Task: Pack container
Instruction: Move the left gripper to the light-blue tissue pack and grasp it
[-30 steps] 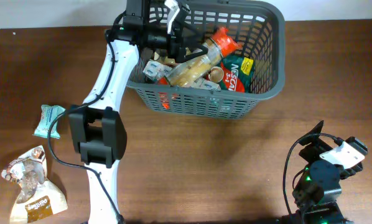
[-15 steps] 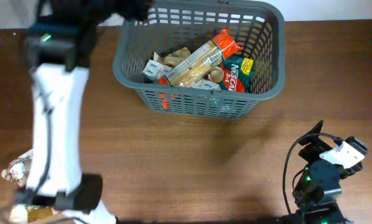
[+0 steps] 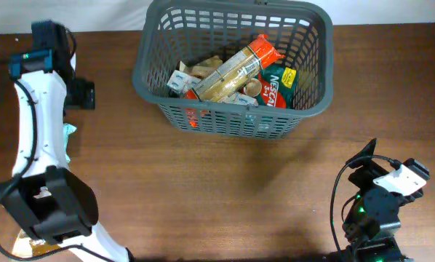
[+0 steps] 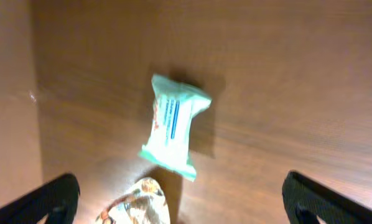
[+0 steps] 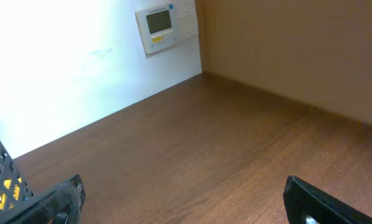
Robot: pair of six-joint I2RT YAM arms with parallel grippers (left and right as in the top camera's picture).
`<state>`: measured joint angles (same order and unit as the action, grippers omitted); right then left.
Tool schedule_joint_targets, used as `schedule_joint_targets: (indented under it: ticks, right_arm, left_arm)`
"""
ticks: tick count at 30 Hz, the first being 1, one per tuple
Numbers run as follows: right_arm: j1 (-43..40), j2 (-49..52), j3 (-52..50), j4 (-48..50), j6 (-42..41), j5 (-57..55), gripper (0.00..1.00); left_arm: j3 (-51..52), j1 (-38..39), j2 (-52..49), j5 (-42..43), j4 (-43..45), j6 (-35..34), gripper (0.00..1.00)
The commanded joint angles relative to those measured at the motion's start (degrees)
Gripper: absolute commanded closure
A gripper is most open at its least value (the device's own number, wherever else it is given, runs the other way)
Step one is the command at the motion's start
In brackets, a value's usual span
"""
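L arm: my left claw [image 4: 183, 198] is spread wide, fingers at the two lower corners of the wrist view, nothing held. R arm: right claw [image 5: 183, 199] likewise wide apart & empty, parked at the near right of the desk [image 3: 225, 189].

Task obj: the container [image 3: 232, 120] stands upright at the far centre of the desk. It already holds several packs, incl. a long orange-ended pack [image 3: 236, 67] and a red-green sachet [image 3: 279, 81].

Key relation: a mint-green packet [image 4: 173, 127] lies flat on the desk below my left claw, ahead of the finger line and approx centred between the fingers. Its long axis runs top-to-bottom in the wrist view w/ a slight tilt, i.e. across the closing line, so the fingers would meet its long sides. It lies left of and nearer than the container, well apart. L arm is much the nearer one. Judged next step: descend & grip w/ left claw.

Limits: in the overhead view my arm covers all but a corner of the packet. A second pack [image 4: 136, 205] is cut off at the lower edge of the wrist view, just beside the packet; touching or not, cannot tell. Print blurred
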<state>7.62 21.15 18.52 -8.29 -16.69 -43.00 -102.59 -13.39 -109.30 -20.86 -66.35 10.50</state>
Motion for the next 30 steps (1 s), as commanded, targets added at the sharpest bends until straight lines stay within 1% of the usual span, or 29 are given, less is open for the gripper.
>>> schedule_joint_targets:
  ticks: [1,3,4,5,8,10,15,19,21,22,23,24,25,26,30]
  right_arm:
    - [0.3,-0.4,-0.3,0.2,-0.2,0.6,0.01]
    - [0.2,-0.4,-0.3,0.2,-0.2,0.6,0.01]
    - [0.3,-0.4,-0.3,0.2,-0.2,0.6,0.01]
    - [0.3,-0.4,-0.3,0.2,-0.2,0.6,0.01]
    - [0.2,-0.4,-0.3,0.2,-0.1,0.6,0.01]
    - [0.3,-0.4,-0.3,0.2,-0.1,0.6,0.01]
    - [0.3,-0.4,-0.2,0.2,-0.1,0.6,0.01]
    - [0.3,-0.4,0.3,0.2,-0.1,0.8,0.01]
    - [0.3,-0.4,0.8,0.2,-0.1,0.8,0.01]
    - [0.3,-0.4,1.0,0.2,-0.1,0.8,0.01]
    - [0.3,-0.4,1.2,0.2,-0.1,0.8,0.01]
    - [0.3,-0.4,1.3,0.2,-0.1,0.8,0.01]
    - [0.3,-0.4,1.3,0.2,-0.1,0.8,0.01]
    - [0.3,-0.4,1.3,0.2,-0.1,0.8,0.01]
    - [0.3,-0.4,1.3,0.2,-0.1,0.8,0.01]
  left_arm:
    - [7.8,-5.8,0.9,4.4,4.9,6.8,0.01]
    - [10.9,-9.2,0.9,12.6,7.7,11.4,0.01]
    - [12.7,-11.2,0.9,17.6,9.1,15.1,0.01]
    - [14.3,-12.7,0.9,19.5,10.5,16.8,0.01]
    - [18.6,-16.6,0.5,21.2,15.6,19.6,0.03]
    - [21.0,-18.6,-0.4,26.7,18.9,22.1,0.04]
    - [22.5,-18.9,-6.4,28.8,24.4,22.6,0.05]
    - [22.5,-18.9,-11.1,28.8,27.5,22.6,0.11]
    - [22.5,-18.9,-13.1,28.8,28.7,22.5,0.21]
    - [22.6,-18.9,-13.9,28.8,28.9,22.5,0.28]
    - [22.6,-18.9,-14.5,28.7,29.2,22.5,0.41]
    - [22.6,-18.9,-14.7,28.6,29.4,22.2,0.6]
    - [22.6,-18.9,-14.9,28.6,29.6,22.1,0.88]
    - [22.5,-18.9,-14.9,28.7,29.6,22.1,0.98]
    - [20.8,-18.5,-14.1,30.5,27.7,21.7,0.99]
